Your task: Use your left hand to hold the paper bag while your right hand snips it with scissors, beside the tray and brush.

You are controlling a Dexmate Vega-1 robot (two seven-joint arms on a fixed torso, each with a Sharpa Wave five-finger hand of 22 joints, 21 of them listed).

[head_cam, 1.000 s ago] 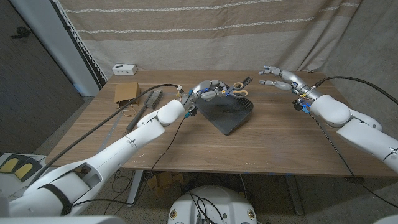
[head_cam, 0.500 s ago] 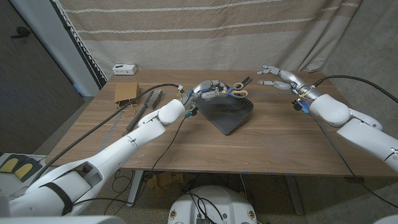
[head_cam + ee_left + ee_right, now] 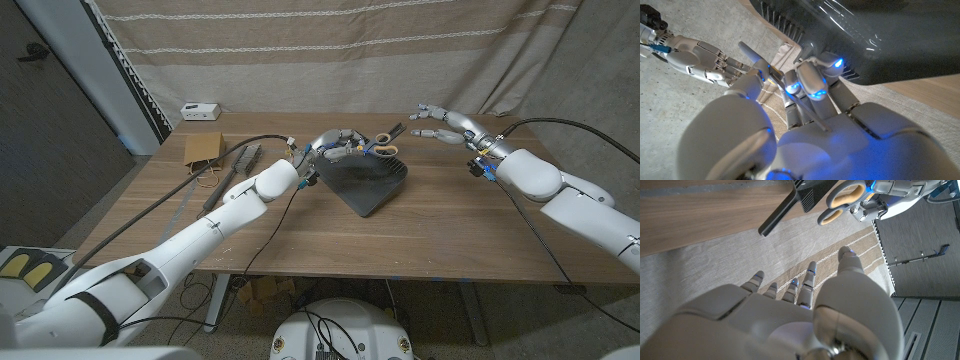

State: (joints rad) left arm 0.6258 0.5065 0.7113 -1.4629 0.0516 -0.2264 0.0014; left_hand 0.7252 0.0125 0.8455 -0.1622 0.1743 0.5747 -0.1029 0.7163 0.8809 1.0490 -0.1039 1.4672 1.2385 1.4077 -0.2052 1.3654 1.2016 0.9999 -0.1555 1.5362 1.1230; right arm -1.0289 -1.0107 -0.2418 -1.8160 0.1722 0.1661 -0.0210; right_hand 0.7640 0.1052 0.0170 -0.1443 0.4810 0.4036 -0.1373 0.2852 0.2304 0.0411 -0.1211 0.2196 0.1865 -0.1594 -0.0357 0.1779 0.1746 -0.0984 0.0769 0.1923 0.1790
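Note:
A brown paper bag [image 3: 203, 150] lies at the table's far left, with a black brush [image 3: 234, 166] beside it. The black tray [image 3: 368, 186] sits mid-table. My left hand [image 3: 338, 144] hovers over the tray's far rim with fingers curled and pinches the blades of the scissors [image 3: 386, 146], whose tan handles point toward the right. In the left wrist view a bit of tan handle [image 3: 772, 75] shows between the fingers of the left hand [image 3: 810, 100]. My right hand [image 3: 442, 122] is held above the far right of the table, fingers spread, a short gap from the handles. The scissors [image 3: 840, 197] lie ahead of the right hand [image 3: 790, 310].
A small white box [image 3: 200, 110] stands at the far left edge, behind the bag. A striped curtain hangs right behind the table. Black cables trail from both arms over the tabletop. Bare wood lies in front of the tray.
My right hand has drifted slightly toward the scissors. The left hand and the scissors have barely moved.

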